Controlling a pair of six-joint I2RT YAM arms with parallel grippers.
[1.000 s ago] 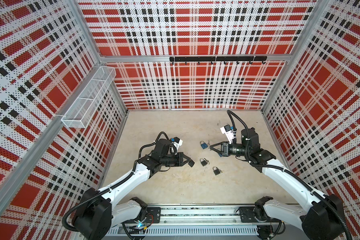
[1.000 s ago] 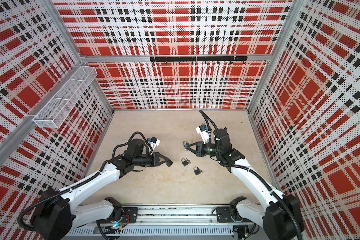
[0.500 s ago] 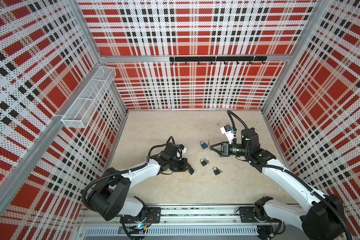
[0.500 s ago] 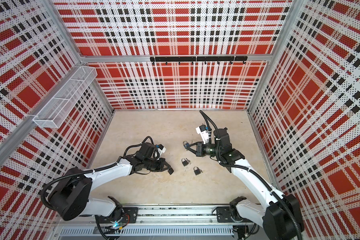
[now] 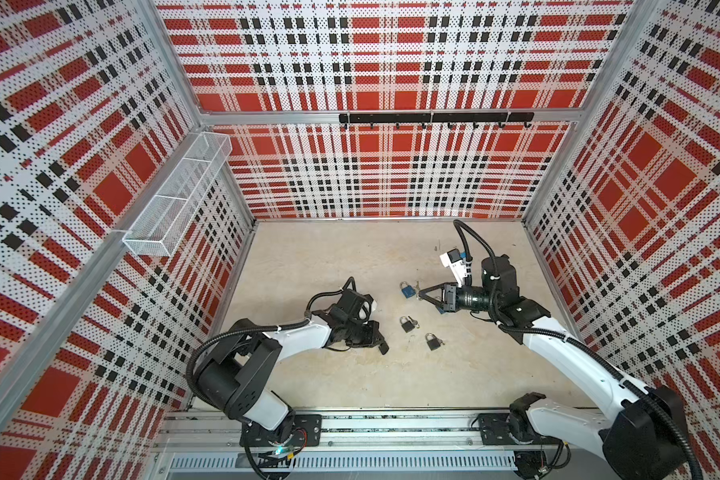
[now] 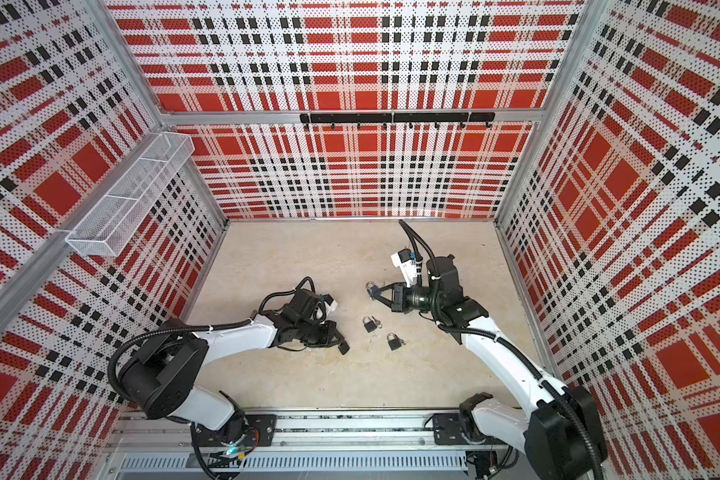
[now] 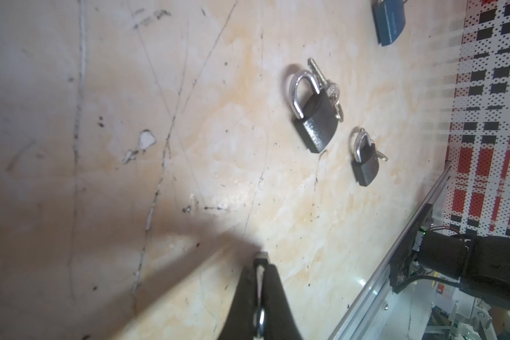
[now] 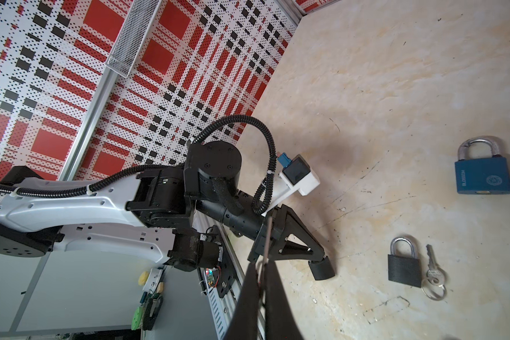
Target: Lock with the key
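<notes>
I had the left gripper [image 5: 382, 348] low over the table [image 5: 329, 257], a little left of centre. Its fingers [image 7: 273, 294] were pressed tight together on the shackle of a dark padlock [image 7: 261, 255], whose body poked out just past them. The right gripper [image 5: 420, 294] pointed left from the right side of the table. Its fingers [image 8: 277, 300] were pinched just as narrow on a key [image 8: 266, 235]. In the right wrist view I saw that key edge-on, as a thin grey blade with a ring at its root.

Three padlocks lay flat on the table between the two grippers. The blue padlock [image 5: 407, 289] was the farthest of them, just beside the right gripper's tips, on their left. In the right wrist view both legs of its shackle met the body. The middle padlock [image 5: 407, 324], dark grey, lay nearer to me, with a ringed key [image 7: 320, 75] just beside it on its right. The near padlock [image 5: 433, 341], also dark, lay to the right of that one and nearest to me. Both dark padlocks on the table were near the left gripper, on its right and apart from it. I could not tell whether any lock had a key in its keyhole.

A wire basket [image 5: 175, 199] hung on the left wall, and a black hook rail [image 5: 433, 118] ran across the far wall.
</notes>
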